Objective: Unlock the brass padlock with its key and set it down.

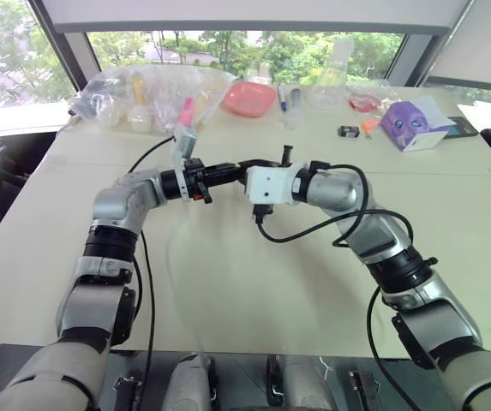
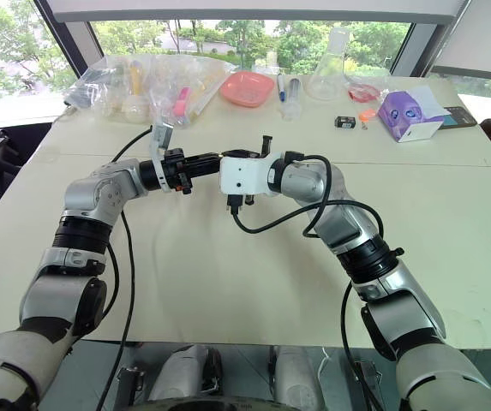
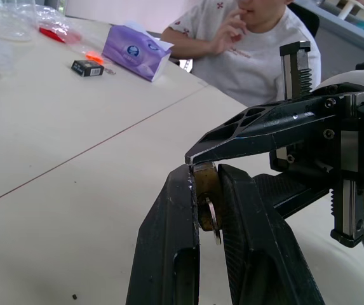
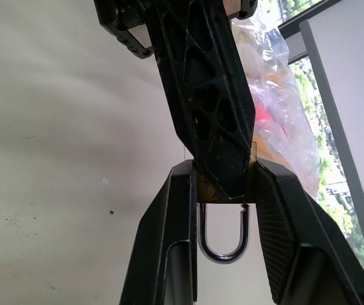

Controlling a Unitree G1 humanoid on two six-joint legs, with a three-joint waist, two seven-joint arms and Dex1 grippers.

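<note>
Above the middle of the table point(image 1: 228, 282) my two grippers meet tip to tip. The brass padlock point(image 3: 204, 184) hangs between them, off the table. My right gripper point(image 4: 223, 164) is shut on the padlock's body, and the silver shackle point(image 4: 223, 244) loops back between its fingers. My left gripper point(image 3: 204, 168) comes in from the left and is shut on the brass body too, across its flat faces. One left finger hides most of the brass body in the right wrist view. In the left eye view the padlock is too small to make out between the fingers.
Clear plastic bags point(image 1: 142, 94) of items, a pink tray point(image 1: 249, 98) and a glass flask point(image 1: 331, 81) line the far edge. A purple tissue box point(image 1: 412, 124) and a small black-and-white box point(image 1: 349, 131) lie far right. A person point(image 3: 245, 44) sits at the table.
</note>
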